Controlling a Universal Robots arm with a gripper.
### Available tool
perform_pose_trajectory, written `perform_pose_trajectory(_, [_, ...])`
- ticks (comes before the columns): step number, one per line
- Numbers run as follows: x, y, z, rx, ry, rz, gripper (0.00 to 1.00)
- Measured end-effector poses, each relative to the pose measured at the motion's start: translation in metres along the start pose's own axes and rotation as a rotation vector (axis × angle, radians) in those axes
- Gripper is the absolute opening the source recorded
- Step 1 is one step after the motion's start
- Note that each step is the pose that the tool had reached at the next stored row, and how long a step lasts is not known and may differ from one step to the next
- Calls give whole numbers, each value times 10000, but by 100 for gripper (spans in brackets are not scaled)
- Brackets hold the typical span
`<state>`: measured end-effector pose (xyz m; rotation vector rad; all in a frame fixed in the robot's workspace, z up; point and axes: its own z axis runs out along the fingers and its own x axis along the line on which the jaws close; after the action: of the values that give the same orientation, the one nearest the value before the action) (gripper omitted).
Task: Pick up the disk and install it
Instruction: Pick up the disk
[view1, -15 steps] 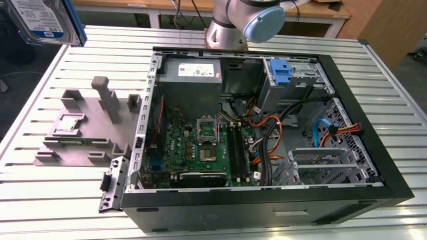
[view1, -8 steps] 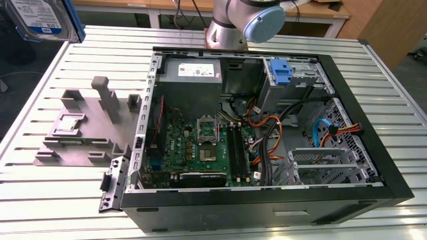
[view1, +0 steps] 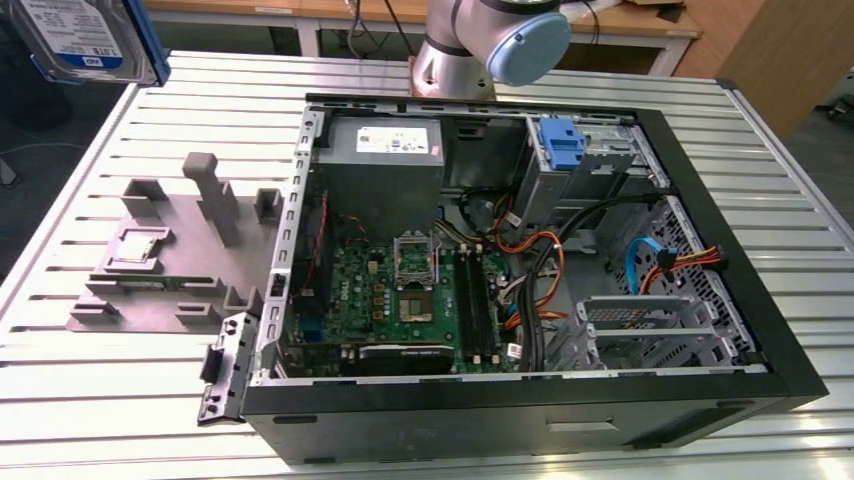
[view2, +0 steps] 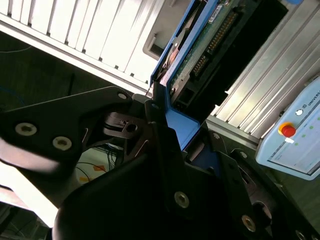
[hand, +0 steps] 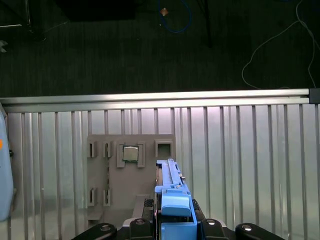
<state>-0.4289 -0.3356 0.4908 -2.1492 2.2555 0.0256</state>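
The disk (hand: 172, 192) is up in the air on its edge, above the gray holder (hand: 100, 175) on the table (hand: 240, 160). The gripper (hand: 175, 227) seems clamped on its blue frame, though its fingers are half hidden. I think a tight, straight hold matters now so it can't slip.

Grey fixture (hand: 100, 175) holding processor chip (hand: 130, 153) sits on slatted table (hand: 240, 175) below claw (hand: 174, 223), open computer case (view1: 507, 415) close by, pendant (view2: 295, 137) beside.

Disk (view1: 83, 35) in tool (view2: 167, 125), fixture (view1: 167, 290) beside case (view1: 507, 410)
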Motion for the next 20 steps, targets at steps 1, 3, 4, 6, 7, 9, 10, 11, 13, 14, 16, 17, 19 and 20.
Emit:
perform_pose_trajectory(1, [7, 0, 0, 0, 0, 0, 37])
perform_pose_trajectory(3, [21, -1, -1, 0, 0, 1, 37])
perform_pose_trajectory(4, [28, -1, -1, 0, 0, 0, 37])
perform_pose_trajectory(6, [44, -2, -1, 0, 1, 0, 37])
perform_pose_trajectory(7, [50, -2, -1, 1, 2, 0, 37])
perform_pose_trajectory(9, [63, -3, -1, 1, 9, 1, 37])
perform_pose_trajectory(10, [72, -4, -2, 2, 17, 0, 37])
perform_pose_trajectory(11, [81, -4, -2, 3, 40, 0, 37])
perform_pose_trajectory(13, [99, -5, -3, 5, 103, 0, 37])
perform_pose_trajectory(14, [108, -5, -3, 6, 130, 0, 37])
perform_pose_trajectory(16, [124, -6, -3, 9, 179, -1, 37])
perform_pose_trajectory(17, [128, -7, -3, 11, 196, -1, 37])
perform_pose_trajectory(19, [132, -7, -4, 9, 201, 0, 37])
perform_pose_trajectory(20, [135, -7, -2, 11, 201, -1, 37])
